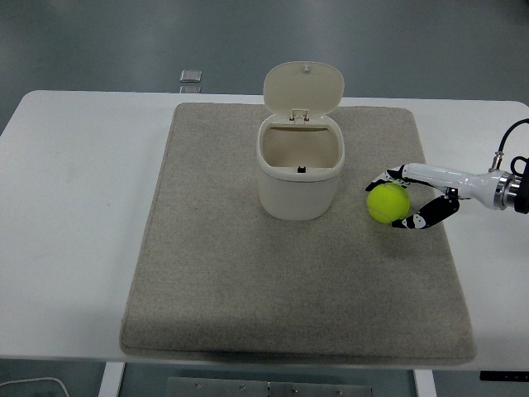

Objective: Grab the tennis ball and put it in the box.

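A yellow-green tennis ball (388, 203) lies on the grey mat (215, 273), just right of the cream box (301, 165). The box stands upright with its hinged lid tipped open at the back. My right hand (397, 201) reaches in from the right edge; its fingers (384, 177) curl over the far side of the ball and its thumb (413, 221) presses the near right side. The ball rests on the mat inside this grasp. My left arm is out of view.
The mat covers most of the white table (74, 207). A small grey square object (191, 77) lies at the table's far edge, behind the mat.
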Controlling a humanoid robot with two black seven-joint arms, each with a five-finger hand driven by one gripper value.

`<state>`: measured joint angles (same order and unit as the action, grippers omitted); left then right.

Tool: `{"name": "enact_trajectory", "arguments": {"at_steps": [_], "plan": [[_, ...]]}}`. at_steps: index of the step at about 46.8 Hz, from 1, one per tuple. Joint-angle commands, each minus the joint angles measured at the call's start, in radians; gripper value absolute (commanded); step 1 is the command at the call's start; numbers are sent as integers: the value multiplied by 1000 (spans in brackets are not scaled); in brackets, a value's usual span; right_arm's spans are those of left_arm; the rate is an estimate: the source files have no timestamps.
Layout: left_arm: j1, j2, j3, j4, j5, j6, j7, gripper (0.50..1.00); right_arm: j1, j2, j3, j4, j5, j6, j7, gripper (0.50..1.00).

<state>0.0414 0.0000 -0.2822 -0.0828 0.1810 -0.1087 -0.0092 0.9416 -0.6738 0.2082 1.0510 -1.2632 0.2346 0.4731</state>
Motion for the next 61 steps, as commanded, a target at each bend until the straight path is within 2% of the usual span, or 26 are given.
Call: {"name": "enact_trajectory", "arguments": {"at_steps": [1,13,24,34,46,61], "plan": [[0,0,0,0,0,0,0,992,2,-4,3,0,4,0,12,500],[0,0,0,0,0,0,0,992,5,-21,20,1,15,-4,68,500],[0,0,0,0,0,0,0,992,35,-87,20,12,18,-3,136,500],[0,0,0,0,0,0,0,992,97,-144,19,79,21,3,138,500],[0,0,0,0,0,0,0,992,155,-121,20,106,22,26,138,500],[0,0,0,0,0,1,0,992,203,-17,22,119,54,26,138,500]]}}
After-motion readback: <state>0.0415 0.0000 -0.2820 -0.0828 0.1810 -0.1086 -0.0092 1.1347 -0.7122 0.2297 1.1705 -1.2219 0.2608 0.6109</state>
